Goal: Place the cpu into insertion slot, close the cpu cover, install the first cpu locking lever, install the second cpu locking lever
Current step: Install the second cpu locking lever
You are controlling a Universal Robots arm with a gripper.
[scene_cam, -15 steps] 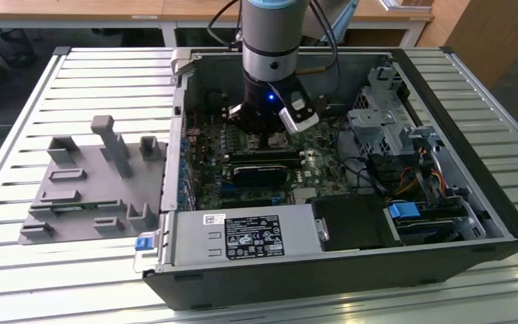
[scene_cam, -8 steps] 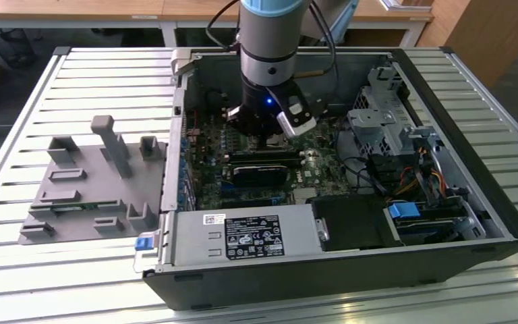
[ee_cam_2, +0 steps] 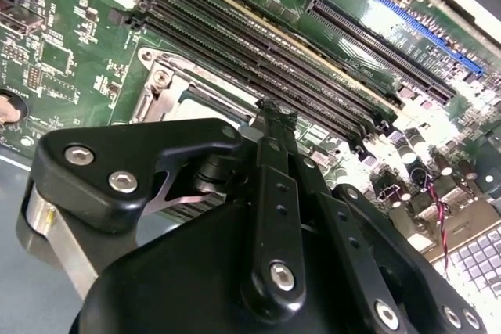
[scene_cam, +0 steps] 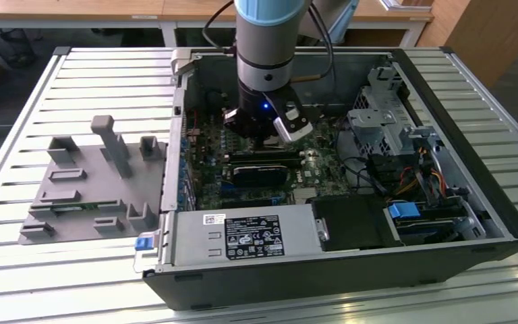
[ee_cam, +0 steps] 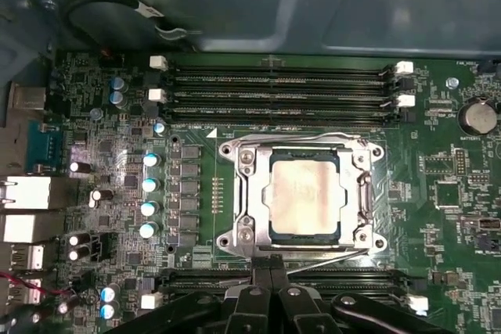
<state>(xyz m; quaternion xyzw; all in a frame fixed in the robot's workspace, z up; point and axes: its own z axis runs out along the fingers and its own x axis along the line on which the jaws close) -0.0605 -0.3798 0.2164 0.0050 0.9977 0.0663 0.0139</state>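
Silver cpu cover [ee_cam: 301, 193] down (hand [ee_cam: 270, 265] tips in view).

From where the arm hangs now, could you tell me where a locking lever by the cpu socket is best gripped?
My judgement: grip the thin wire lever near its free end, coming straight down from above. In the first wrist view it lies low along the cpu cover, at the edge nearest the gripper, with memory slots flanking the socket, so a sideways approach looks cramped.

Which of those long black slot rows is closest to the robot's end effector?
The memory slots just beside the end effector, bordering the cpu cover; the other bank lies across the socket.
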